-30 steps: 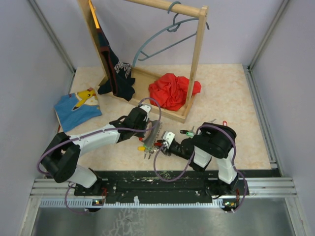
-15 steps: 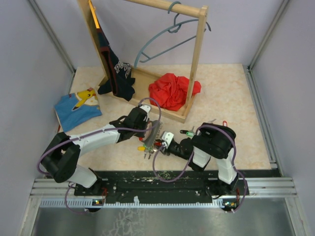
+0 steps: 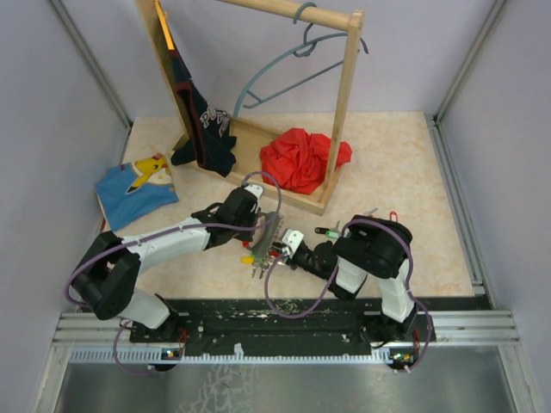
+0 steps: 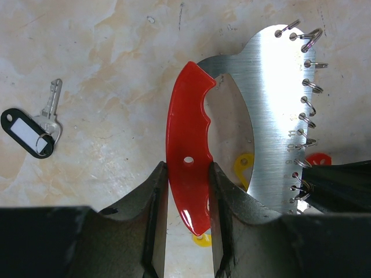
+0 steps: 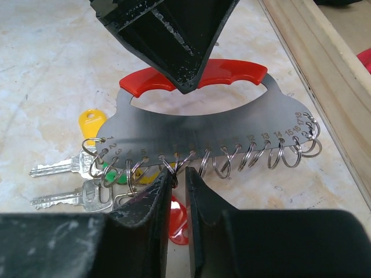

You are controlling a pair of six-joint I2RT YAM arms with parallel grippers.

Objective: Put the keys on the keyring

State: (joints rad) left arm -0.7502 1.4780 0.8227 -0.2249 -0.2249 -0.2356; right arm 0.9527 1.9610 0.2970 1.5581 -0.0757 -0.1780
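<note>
Keyring [image 5: 197, 124]: brushed silver plate with a red curved grip on top and numbered split rings along the lower edge. Stands on edge, frame centre. Two silver keys [image 5: 58, 169] lie flat at lower left by the leftmost rings, yellow and green tabs beside them.

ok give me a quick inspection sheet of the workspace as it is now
surface: beige marbled table
job's things: keyring is a metal plate edged with rings; two silver keys sit at its end rings; black-tagged key lies loose
clutter: red cloth, blue shirt, wooden rack with dark garment and hanger
grippers: left pincer shut on the red handle; right pincer almost closed at the ring row, grip unclear
cables: purple cables loop over both arms
surroundings: pale walls
</note>
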